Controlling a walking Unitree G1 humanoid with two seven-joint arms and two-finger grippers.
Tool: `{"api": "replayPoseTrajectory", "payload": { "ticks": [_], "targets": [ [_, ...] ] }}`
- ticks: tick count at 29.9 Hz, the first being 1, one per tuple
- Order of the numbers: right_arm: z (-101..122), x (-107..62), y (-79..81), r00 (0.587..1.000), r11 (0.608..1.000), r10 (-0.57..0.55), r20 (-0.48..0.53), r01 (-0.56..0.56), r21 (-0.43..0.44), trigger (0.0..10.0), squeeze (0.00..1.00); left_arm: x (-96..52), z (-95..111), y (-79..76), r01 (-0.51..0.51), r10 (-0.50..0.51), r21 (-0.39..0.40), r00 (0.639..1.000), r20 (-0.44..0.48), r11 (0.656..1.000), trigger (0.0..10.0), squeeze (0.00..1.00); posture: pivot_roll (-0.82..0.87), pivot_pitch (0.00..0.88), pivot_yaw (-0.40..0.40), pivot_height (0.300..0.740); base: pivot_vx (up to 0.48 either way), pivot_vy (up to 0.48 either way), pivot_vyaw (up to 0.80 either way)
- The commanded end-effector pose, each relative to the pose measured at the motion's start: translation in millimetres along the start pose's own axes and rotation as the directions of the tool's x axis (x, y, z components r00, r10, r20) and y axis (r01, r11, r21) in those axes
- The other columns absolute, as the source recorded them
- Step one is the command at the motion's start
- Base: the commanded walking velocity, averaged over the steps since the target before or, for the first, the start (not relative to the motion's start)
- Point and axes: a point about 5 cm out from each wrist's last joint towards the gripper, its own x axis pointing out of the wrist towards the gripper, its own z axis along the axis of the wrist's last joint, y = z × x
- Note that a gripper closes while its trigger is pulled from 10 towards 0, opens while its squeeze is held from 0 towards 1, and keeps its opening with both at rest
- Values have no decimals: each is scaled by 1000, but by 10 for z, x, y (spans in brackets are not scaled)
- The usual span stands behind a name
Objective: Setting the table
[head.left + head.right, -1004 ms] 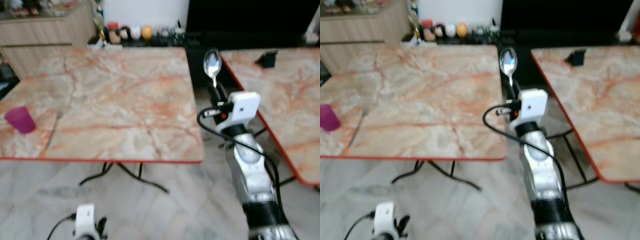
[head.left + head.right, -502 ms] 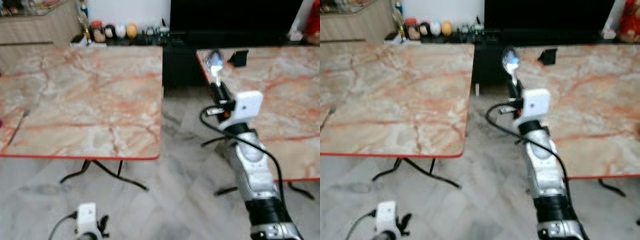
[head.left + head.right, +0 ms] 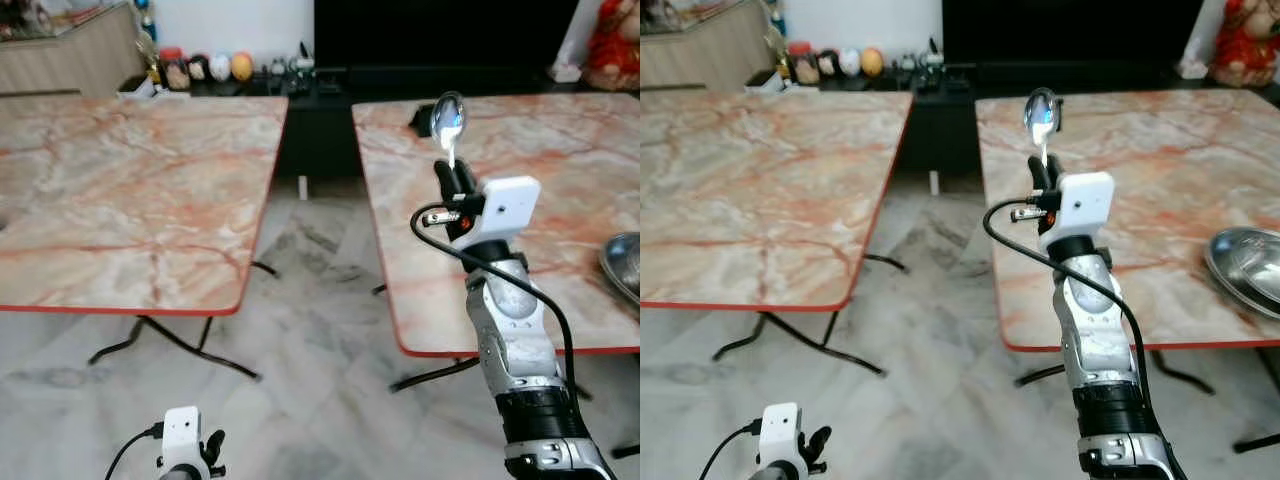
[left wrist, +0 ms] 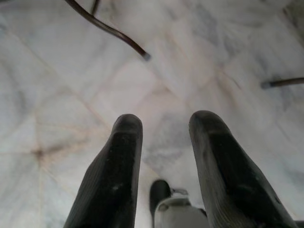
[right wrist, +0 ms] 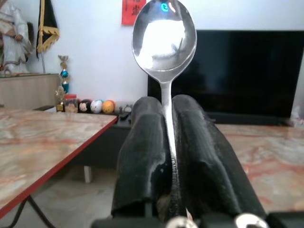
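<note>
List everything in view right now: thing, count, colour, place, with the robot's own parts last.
Marble-top tables: two, beige with orange veins and red edges, one to the left, one to the right, a gap of floor between them.
Spoon: one, silver, upright, bowl up, gripped in the right claw.
Metal dishes: two, silver, near the right table's front edge, partly cut off.
Small ornaments: several, mixed colours, on a low shelf by the back wall.
Television: one, black, behind the tables.
Floor: grey-white marble tiles.
Right claw: black fingers shut on the spoon handle, raised over the right table.
Left claw: black fingers apart, hanging over the floor.
</note>
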Motion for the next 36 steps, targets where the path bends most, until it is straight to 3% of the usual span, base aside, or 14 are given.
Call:
{"api": "replayPoseTrajectory", "payload": {
  "ticks": [1,36],
  "targets": [
    [52,19,-13,1000,1000,1,18,-1,-8,10000,0,2,18,39,-13,13,-8,1000,2,1000,10000,0,-96,0,40,740,0,-375,0],
    [58,35,-73,999,1000,-23,25,23,-19,10000,0,-4,6,54,-3,3,6,1000,-6,1000,10000,0,-102,0,49,740,0,-368,0]
  ]
}}
